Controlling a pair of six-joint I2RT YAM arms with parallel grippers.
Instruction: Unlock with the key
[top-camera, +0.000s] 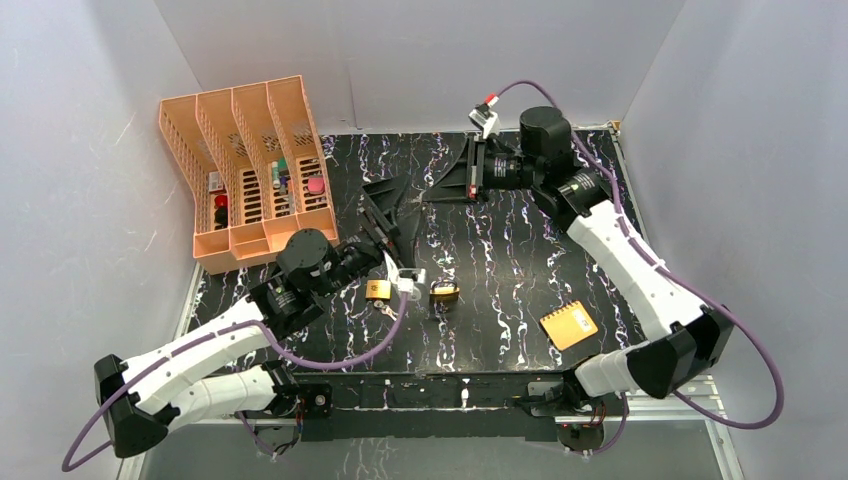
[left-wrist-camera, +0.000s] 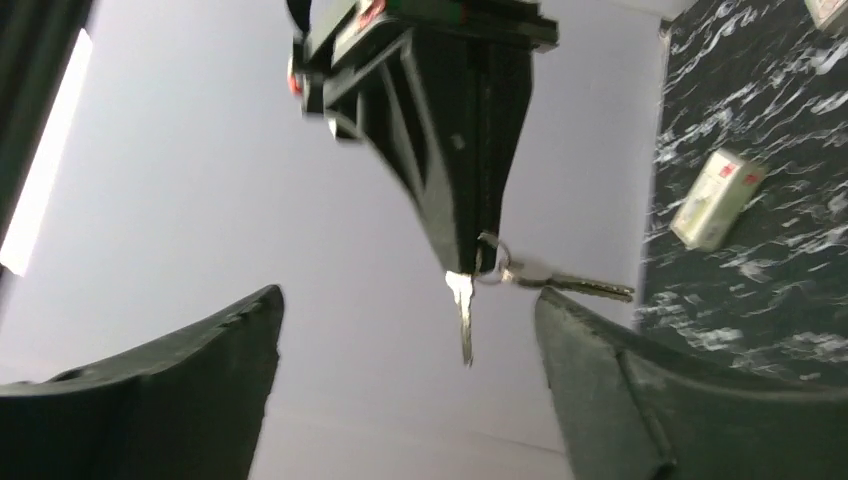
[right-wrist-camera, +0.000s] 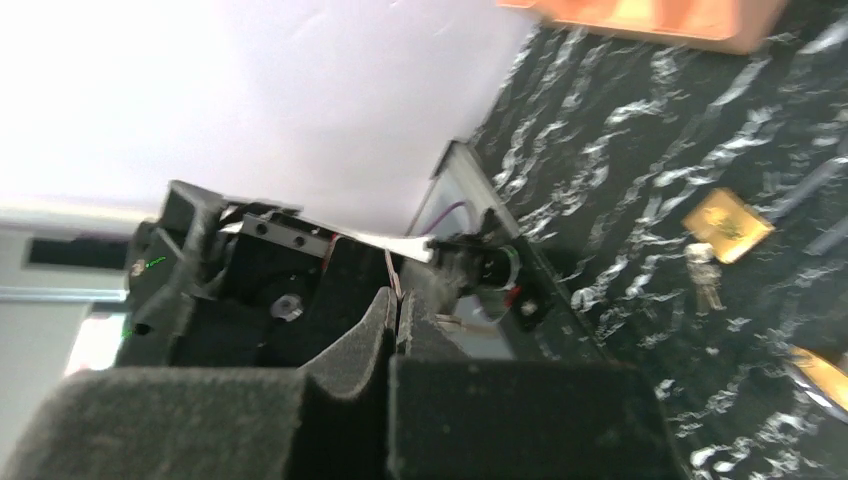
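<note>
Key (left-wrist-camera: 465, 320) is pinched by its head in the right claw (left-wrist-camera: 466, 262), jaws pressed together, held up off the tabletop (left-wrist-camera: 760, 120) mid-frame in the left wrist view. Blade is pointed straight down the frame, with the ring (left-wrist-camera: 490, 262) and spare key (left-wrist-camera: 575, 285) dangled to the right. Left claw (left-wrist-camera: 405, 300) is spread wide just below, so a handover looks set up. One brass padlock (top-camera: 378, 290) and its twin (top-camera: 445, 292) are seen lower-centre from above, nearer the left arm.

You get bright, even light overhead, with sharp detail and only soft shadows on the table (top-camera: 520, 250). Your left wrist view is soft, the key (left-wrist-camera: 463, 310) slightly blurred, and a bright strip (left-wrist-camera: 40, 170) glares at the left edge. Your right wrist view is smeared, its wall (right-wrist-camera: 250, 80) blown out.
</note>
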